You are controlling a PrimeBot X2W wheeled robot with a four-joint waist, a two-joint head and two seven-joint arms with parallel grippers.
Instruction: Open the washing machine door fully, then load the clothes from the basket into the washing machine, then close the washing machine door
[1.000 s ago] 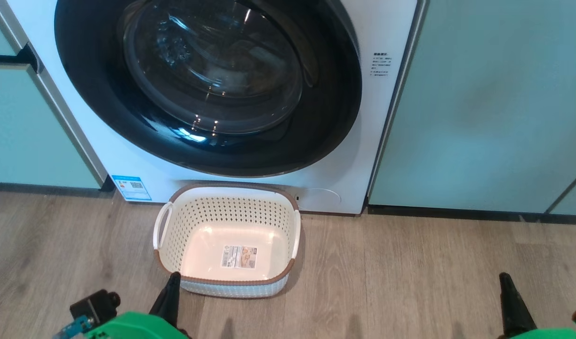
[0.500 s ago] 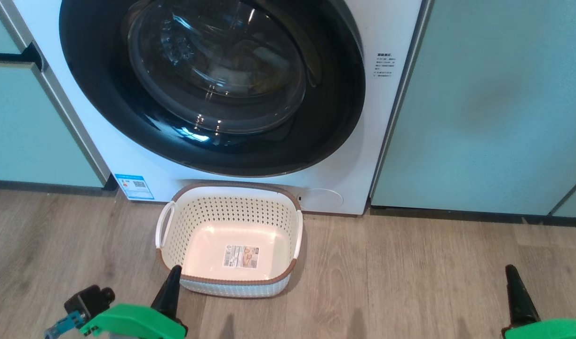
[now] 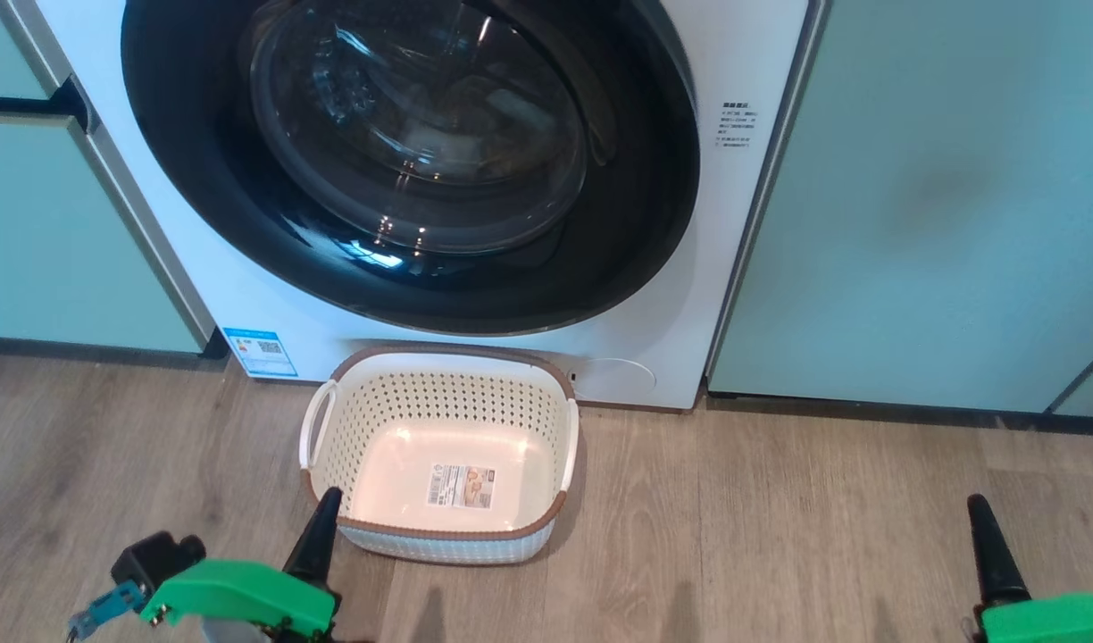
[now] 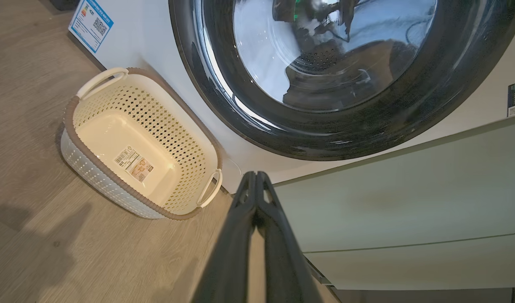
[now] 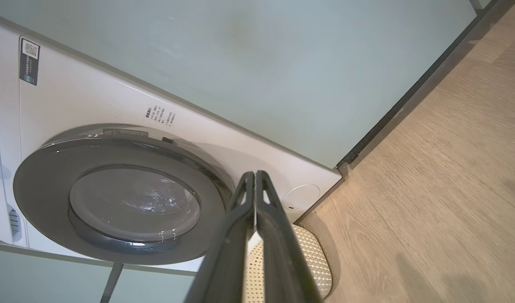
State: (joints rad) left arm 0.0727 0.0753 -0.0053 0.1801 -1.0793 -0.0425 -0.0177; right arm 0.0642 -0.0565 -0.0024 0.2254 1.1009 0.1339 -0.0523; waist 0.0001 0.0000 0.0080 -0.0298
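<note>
1. Wood-grain floor (image 3: 779,509) carried everything in front of the robot.
2. Cream basket (image 3: 439,406) sat upright on it, just before the washing machine (image 3: 243,295).
3. That washing machine stood on the floor between pale-green cabinets (image 3: 939,223).

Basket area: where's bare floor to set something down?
Free: wood floor right of the basket, up to the right end effector and cabinet base; also left of it, below the blue label. Crowded: basket close to the washing machine, left end effector at its near corner.
</note>
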